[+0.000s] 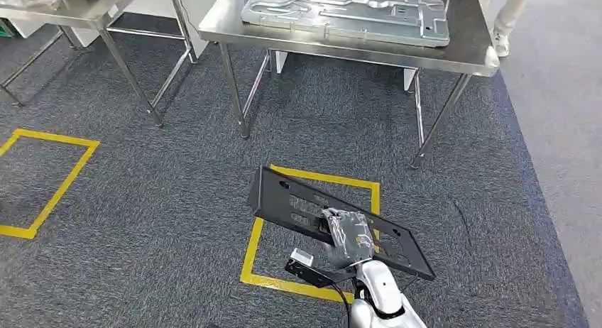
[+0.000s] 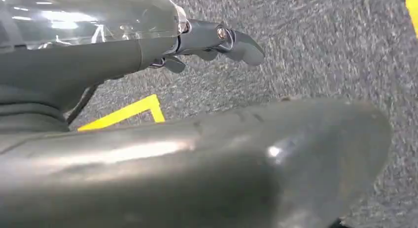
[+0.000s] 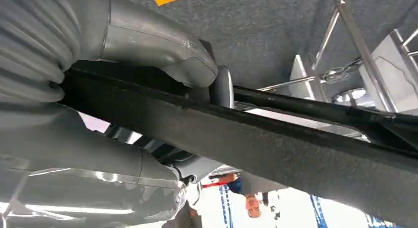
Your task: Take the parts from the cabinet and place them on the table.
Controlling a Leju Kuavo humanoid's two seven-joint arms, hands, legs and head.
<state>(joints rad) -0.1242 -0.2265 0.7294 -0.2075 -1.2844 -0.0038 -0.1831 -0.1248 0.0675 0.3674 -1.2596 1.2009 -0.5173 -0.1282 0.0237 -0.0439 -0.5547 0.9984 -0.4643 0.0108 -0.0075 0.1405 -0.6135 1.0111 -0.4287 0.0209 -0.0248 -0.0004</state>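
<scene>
Head view: the robot's right hand grips a flat black perforated metal plate, carried tilted above a yellow-taped floor square on grey carpet. Ahead stands a stainless steel table bearing a large silver stamped panel. Left hand hangs with fingers apart, holding nothing.

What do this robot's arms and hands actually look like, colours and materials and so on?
The right arm is glossy silver-white with a black cable beside it and a small dark box near the wrist. The right hand is grey under a shiny clear film. Up close, the left hand has smooth dark grey fingers with small metal pins; the right thumb is thick, grey and ribbed at its base.
</scene>
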